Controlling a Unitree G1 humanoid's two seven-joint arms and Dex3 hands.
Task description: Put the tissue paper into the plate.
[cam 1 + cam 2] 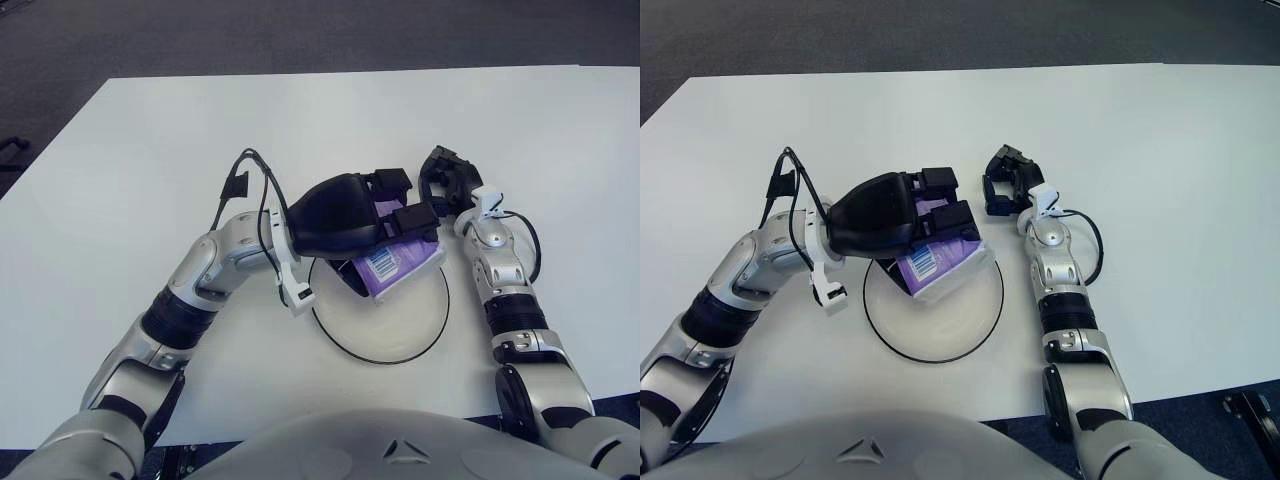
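Observation:
A purple tissue pack point(397, 262) with a white barcode label is held in my left hand point(385, 215), whose black fingers are closed around it. The pack hangs over the far part of the white plate with a black rim point(385, 358), its lower end close to the plate surface; I cannot tell whether it touches. The same pack shows in the right eye view point(937, 258). My right hand point(447, 180) shows just right of the plate's far edge, beside the left hand, holding nothing, with its fingers curled.
The plate stands on a white table point(140, 160). A black cable point(255, 185) loops off my left forearm. The table's near edge runs just in front of the plate; dark floor lies beyond the far edge.

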